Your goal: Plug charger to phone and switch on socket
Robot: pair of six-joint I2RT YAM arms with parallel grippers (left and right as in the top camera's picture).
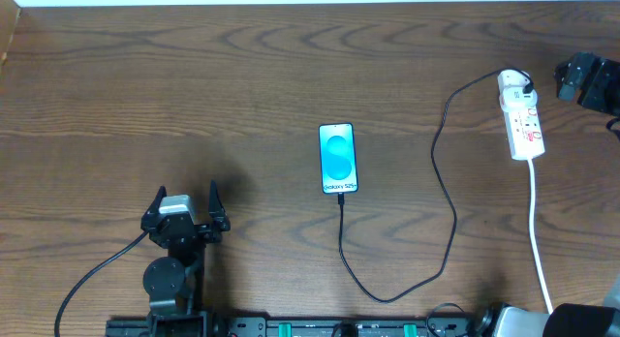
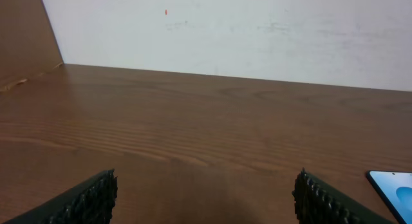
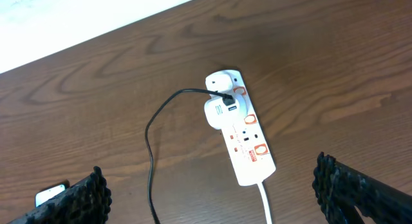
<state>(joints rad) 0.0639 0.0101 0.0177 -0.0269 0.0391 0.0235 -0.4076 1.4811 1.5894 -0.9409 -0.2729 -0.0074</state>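
Note:
The phone [image 1: 338, 159] lies flat mid-table, its light blue screen up. The charger, a thin black cable [image 1: 452, 221], runs from the phone's near edge, where its plug tip [image 1: 341, 196] meets the phone, in a loop to a white adapter on the socket [image 1: 520, 121]. The socket [image 3: 243, 134] is a white strip with red markings and a white cord [image 1: 539, 230]. My right gripper [image 3: 212, 192] is open above and just short of the socket, and shows at the far right overhead [image 1: 573, 79]. My left gripper [image 1: 186, 198] is open and empty, left of the phone.
A white wall [image 2: 225, 31] runs along the table's far edge. A corner of the phone [image 2: 394, 185] shows at the right in the left wrist view. The arm bases stand at the near edge [image 1: 291, 327].

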